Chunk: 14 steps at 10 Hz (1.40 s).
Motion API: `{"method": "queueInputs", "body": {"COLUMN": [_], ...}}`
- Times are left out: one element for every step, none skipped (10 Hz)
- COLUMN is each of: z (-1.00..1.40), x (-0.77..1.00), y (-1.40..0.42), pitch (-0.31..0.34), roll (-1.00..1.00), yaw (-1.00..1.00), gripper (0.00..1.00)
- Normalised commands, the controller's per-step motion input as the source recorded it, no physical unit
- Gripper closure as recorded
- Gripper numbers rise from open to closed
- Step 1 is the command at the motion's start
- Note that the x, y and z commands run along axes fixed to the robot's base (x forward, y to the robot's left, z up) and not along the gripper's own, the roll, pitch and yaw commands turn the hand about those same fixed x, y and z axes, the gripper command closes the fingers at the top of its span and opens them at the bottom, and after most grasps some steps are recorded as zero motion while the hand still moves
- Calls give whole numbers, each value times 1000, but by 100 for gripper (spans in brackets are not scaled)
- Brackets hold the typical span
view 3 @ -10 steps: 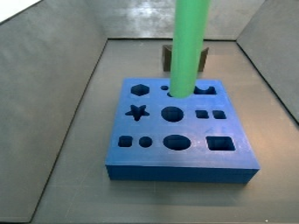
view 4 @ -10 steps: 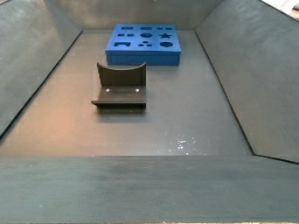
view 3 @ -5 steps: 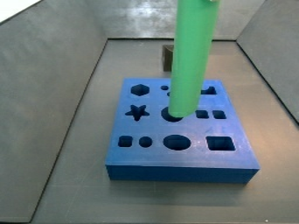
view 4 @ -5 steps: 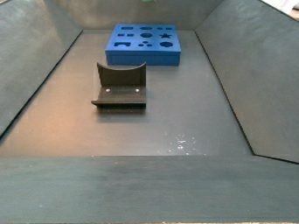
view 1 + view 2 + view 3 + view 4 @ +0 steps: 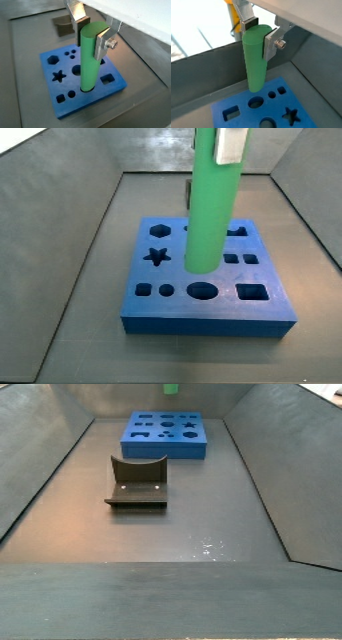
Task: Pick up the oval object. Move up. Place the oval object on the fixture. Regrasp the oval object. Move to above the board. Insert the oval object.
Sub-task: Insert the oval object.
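My gripper (image 5: 90, 35) is shut on the upper end of the oval object (image 5: 87, 62), a bright green rod that hangs upright. Both show in the other wrist view too, gripper (image 5: 259, 36) and rod (image 5: 254, 60). In a side view the rod (image 5: 207, 208) hangs over the middle of the blue board (image 5: 201, 324), its lower end just above the holes, and a silver finger (image 5: 230, 143) shows at its top. The board also shows in both wrist views (image 5: 67, 86) (image 5: 243, 107). In a side view only the rod's tip (image 5: 170, 388) shows above the board (image 5: 160, 450).
The dark fixture (image 5: 136, 482) stands on the grey floor apart from the board, toward that camera. It also shows behind the rod (image 5: 189, 190) and beyond the board (image 5: 63, 25). Sloping grey walls (image 5: 40, 464) enclose the floor.
The rod has moved from over the board's back row toward its middle. The gripper's finger has come into the top of the side view.
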Motion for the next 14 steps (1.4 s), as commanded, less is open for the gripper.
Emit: {"method": "queueInputs", "body": {"z": [-166, -134, -180, -140, -157, -106, -66, -37, -17, -346, -469, -429, -397, -400], "x": [0, 0, 23, 166, 320, 414, 217, 43, -34, 0, 6, 109, 97, 14], "y": [0, 0, 0, 0, 0, 57, 103, 89, 51, 0, 0, 63, 63, 123], "pitch": [-86, -106, -93, -96, -81, -54, 0, 0, 10, 0, 0, 20, 16, 30], "roll": [0, 0, 0, 0, 0, 0, 0, 0, 0, 0, 27, 10, 0, 21], "yaw": [-1000, -1000, -1000, -891, -766, -674, -360, -234, 0, 0, 0, 0, 0, 0], "gripper": [100, 100, 100, 100, 100, 100, 100, 100, 100, 100, 100, 100, 100, 100]}}
